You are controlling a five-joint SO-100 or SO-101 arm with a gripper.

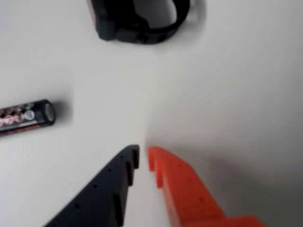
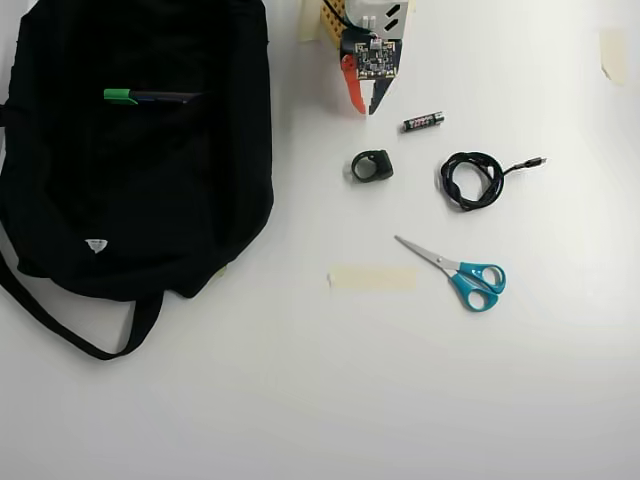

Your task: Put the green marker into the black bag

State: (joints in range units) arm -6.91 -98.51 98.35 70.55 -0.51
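Observation:
In the overhead view the black bag (image 2: pixel 140 190) lies flat at the left of the white table. The green marker (image 2: pixel 122 97), with its green cap and dark body, rests across the bag's upper part. I cannot tell whether its body is tucked under a fold. My gripper (image 2: pixel 366 108) is at the top centre, well to the right of the bag and apart from the marker. In the wrist view my gripper (image 1: pixel 143 153) shows a black finger and an orange finger almost touching, with nothing between them. The marker and bag are out of the wrist view.
A small battery (image 2: pixel 423 121) (image 1: pixel 28 116) lies just beside the gripper. A black ring-shaped clip (image 2: pixel 372 166) (image 1: pixel 137 19) sits ahead of it. A coiled black cable (image 2: pixel 475 180), teal-handled scissors (image 2: pixel 460 272) and a tape strip (image 2: pixel 372 278) lie further out.

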